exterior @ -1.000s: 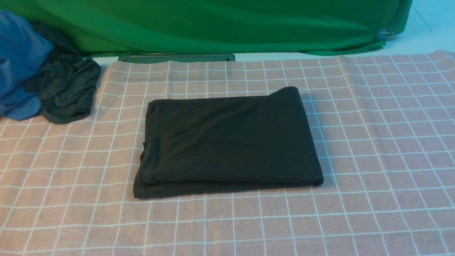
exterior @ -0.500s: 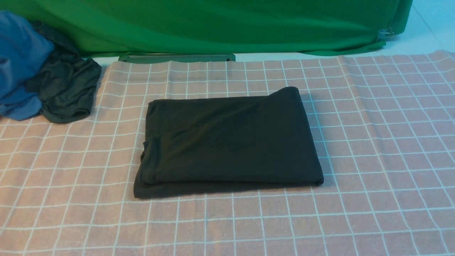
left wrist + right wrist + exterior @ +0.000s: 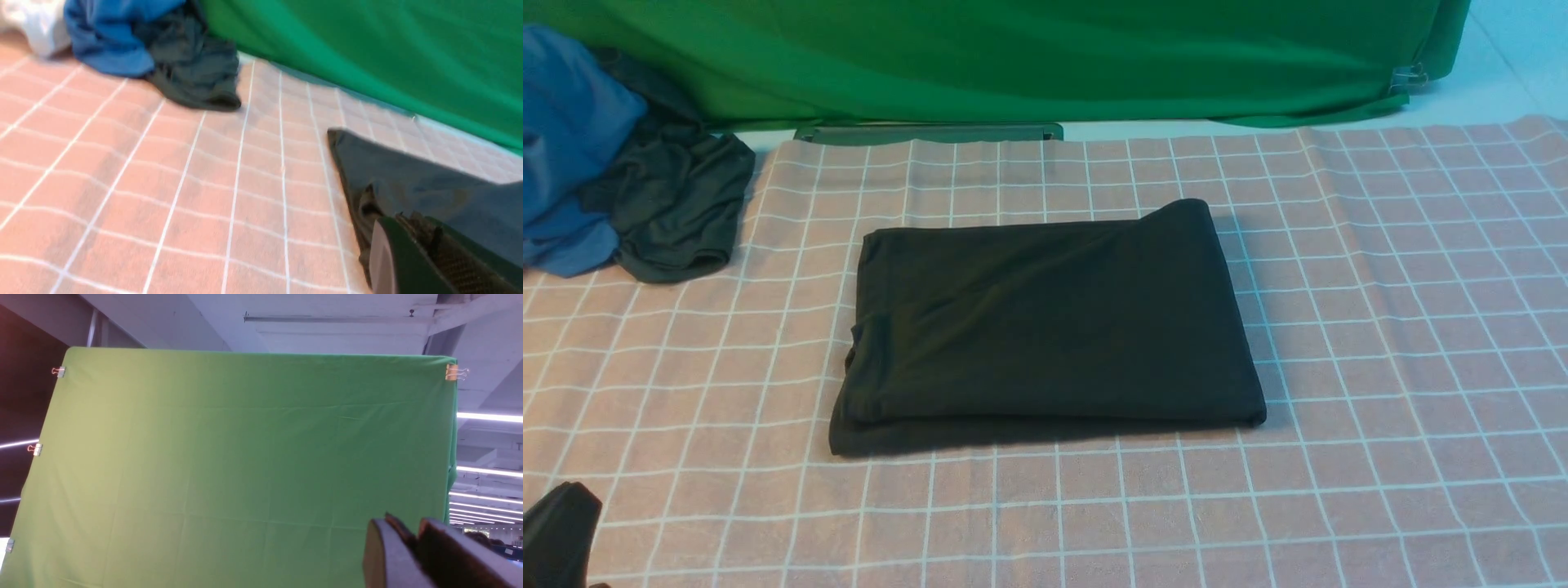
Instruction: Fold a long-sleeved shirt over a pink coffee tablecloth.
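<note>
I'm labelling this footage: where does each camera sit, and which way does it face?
Front view: between the arms, looking forward over the folded black shirt on the pink checked tablecloth; the left gripper pokes into a lower corner.
Left wrist view: low over the cloth, facing the shirt's corner and a clothes pile; gripper shows.
Right wrist view: raised, facing the green backdrop and ceiling; right gripper shows.
Shared: front and left wrist both show shirt, tablecloth, pile.
</note>
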